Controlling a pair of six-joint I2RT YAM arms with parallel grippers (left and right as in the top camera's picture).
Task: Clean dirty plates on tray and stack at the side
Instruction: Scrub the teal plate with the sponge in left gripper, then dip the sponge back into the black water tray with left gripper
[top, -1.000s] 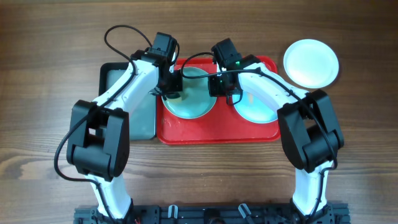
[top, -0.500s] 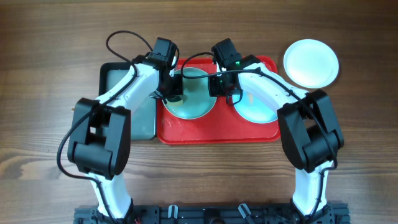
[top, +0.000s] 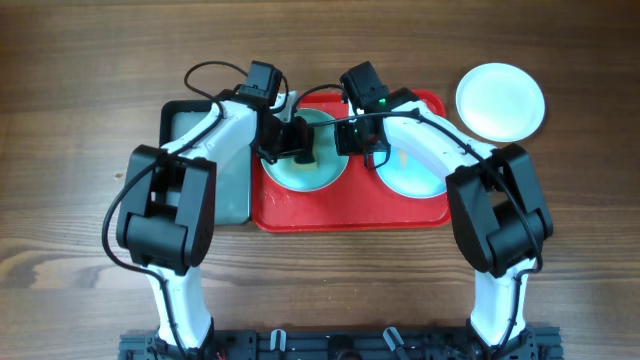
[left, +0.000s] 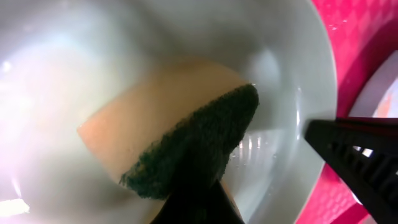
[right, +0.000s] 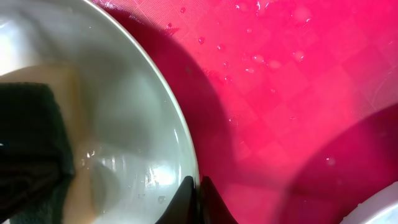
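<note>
A red tray (top: 350, 210) holds two pale aqua plates: a left one (top: 310, 170) and a right one (top: 412, 175). A white plate (top: 500, 100) lies on the table to the tray's right. My left gripper (top: 300, 140) is shut on a sponge (left: 180, 137), tan with a dark green scouring face, pressed on the left aqua plate (left: 280, 81). My right gripper (right: 198, 186) is shut on that plate's rim (right: 180, 124), and the sponge shows at the left of the right wrist view (right: 34, 149).
A grey tray with a black rim (top: 195, 125) lies to the left of the red tray, mostly under my left arm. Water drops lie on the red tray (right: 261, 56). Wooden table all around.
My left gripper has moved right with the sponge, from the plate's left edge toward its middle. The right arm has not moved.
</note>
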